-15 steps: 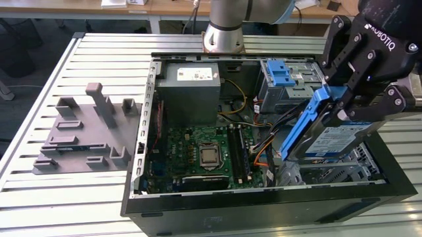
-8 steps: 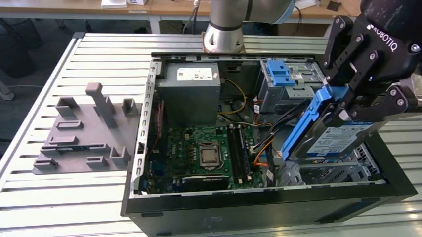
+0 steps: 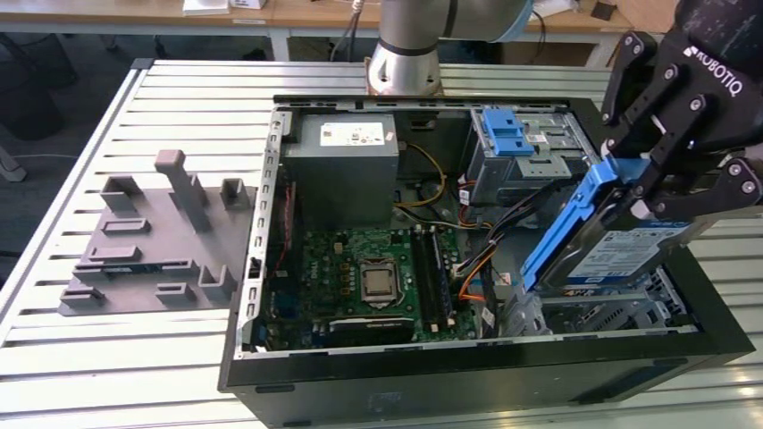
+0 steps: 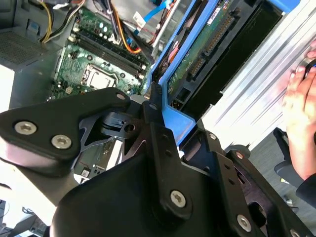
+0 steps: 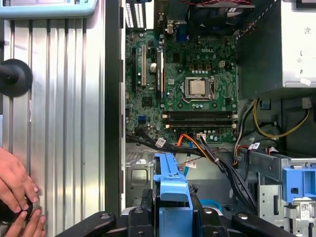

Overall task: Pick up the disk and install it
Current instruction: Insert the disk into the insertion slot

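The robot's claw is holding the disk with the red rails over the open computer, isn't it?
Almost right, but the rails are blue, not red. The exterior view shows this. The rest holds: the gripper is shut on the disk, holding it tilted over the open computer.

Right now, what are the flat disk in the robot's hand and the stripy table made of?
The flat silver-grey disk looks like metal at its grey edge, with a glossy white-and-blue label. Its blue rails look like matte moulded plastic. The ribbed silver table looks like aluminium, from its pale sheen and straight grooves.
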